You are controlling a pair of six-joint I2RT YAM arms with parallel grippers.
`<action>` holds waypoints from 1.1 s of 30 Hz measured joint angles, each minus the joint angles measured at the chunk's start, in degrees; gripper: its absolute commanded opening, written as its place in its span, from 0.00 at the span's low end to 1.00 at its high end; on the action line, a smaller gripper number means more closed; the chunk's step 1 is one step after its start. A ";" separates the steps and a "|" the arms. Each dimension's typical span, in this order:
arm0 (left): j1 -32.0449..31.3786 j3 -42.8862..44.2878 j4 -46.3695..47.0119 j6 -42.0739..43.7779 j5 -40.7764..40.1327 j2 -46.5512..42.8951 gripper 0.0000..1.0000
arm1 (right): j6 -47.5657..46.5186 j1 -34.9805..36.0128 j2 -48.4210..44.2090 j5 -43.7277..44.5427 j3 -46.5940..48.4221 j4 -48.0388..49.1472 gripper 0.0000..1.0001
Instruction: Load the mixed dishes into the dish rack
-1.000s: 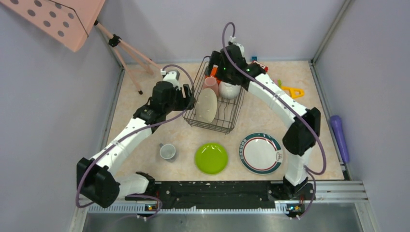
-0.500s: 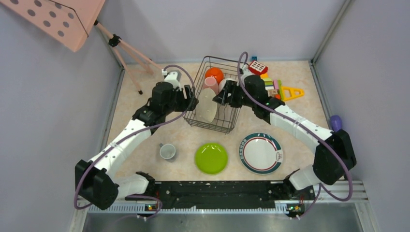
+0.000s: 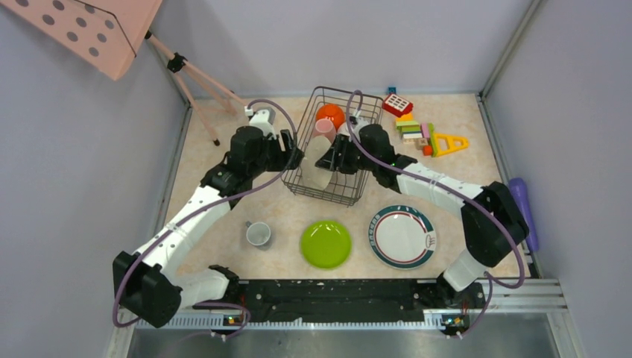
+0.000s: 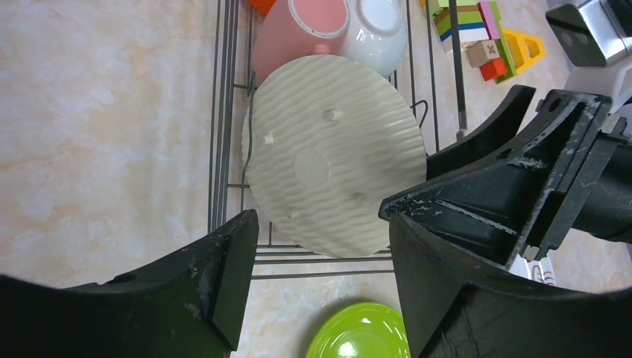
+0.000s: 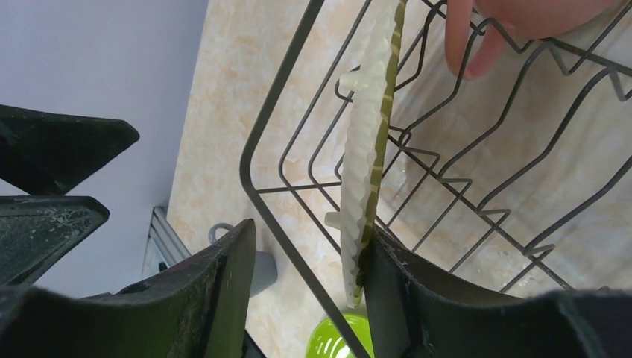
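The round mat (image 5: 365,149) stands on edge inside the dish rack (image 5: 287,74), just within its near corner, showing a ridged whitish face and an olive-green one. The right gripper (image 5: 309,239) straddles that corner with its jaws apart. One of its fingers (image 5: 216,291) is outside the rack's rim wire and clear of the mat, and the other is inside the rack, right against the mat's green face. A pink cup (image 5: 536,15) sits deeper in the rack past the mat, and a lime-green plate (image 5: 339,339) lies outside the rack below the corner.
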 measured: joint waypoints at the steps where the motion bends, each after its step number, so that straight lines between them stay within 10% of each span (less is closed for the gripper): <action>1: 0.09 0.00 -0.02 0.00 0.00 0.00 0.70 | 0.42 0.22 0.31 -0.02 0.00 0.37 0.35; 9: 1.16 0.04 -0.94 -0.20 -0.15 -0.02 0.70 | 5.01 0.35 1.84 3.50 4.37 -0.72 0.29; 13: 1.22 0.20 -1.40 -0.46 -0.04 0.07 0.70 | 8.37 0.85 4.83 6.60 10.12 -1.73 0.53; 21: 1.22 0.79 -1.68 -0.50 0.55 0.39 0.69 | 12.00 2.82 9.57 10.21 14.62 -3.15 0.46; 24: 1.22 0.79 -2.08 -0.11 0.57 0.39 0.71 | 12.94 3.04 10.84 10.25 15.19 -3.52 0.68; 33: -0.57 -1.60 -1.16 1.62 -4.04 -0.90 0.72 | 15.34 4.02 14.86 9.81 21.33 -3.43 0.71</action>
